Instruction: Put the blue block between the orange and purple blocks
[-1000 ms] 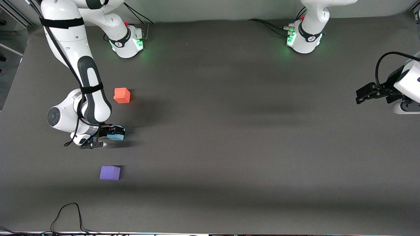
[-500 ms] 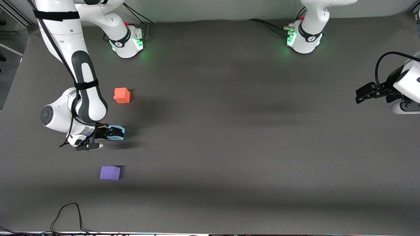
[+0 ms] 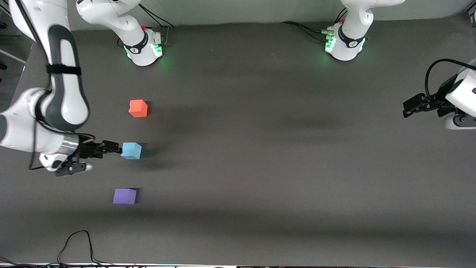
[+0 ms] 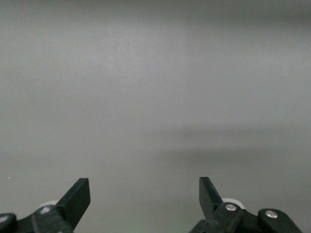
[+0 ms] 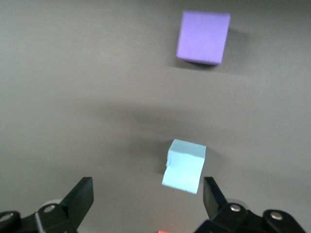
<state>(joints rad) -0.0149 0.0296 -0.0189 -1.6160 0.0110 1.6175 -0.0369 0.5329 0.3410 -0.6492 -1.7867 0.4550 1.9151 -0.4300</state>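
Observation:
The blue block (image 3: 131, 150) rests on the dark table between the orange block (image 3: 138, 108), which is farther from the front camera, and the purple block (image 3: 124, 196), which is nearer. My right gripper (image 3: 111, 148) is open and empty, up in the air beside the blue block toward the right arm's end of the table. In the right wrist view the open gripper (image 5: 146, 189) shows the blue block (image 5: 184, 166) below it, the purple block (image 5: 203, 38) and a sliver of the orange block (image 5: 167, 231). My left gripper (image 3: 409, 108) waits open (image 4: 144, 194) at the left arm's end.
The two arm bases (image 3: 145, 44) (image 3: 344, 42) stand along the table edge farthest from the front camera. A black cable (image 3: 76, 242) loops on the table near the edge nearest that camera, close to the purple block.
My right gripper let go of the blue block, opened and drew back toward the right arm's end of the table. The block stayed put. The left arm has not moved.

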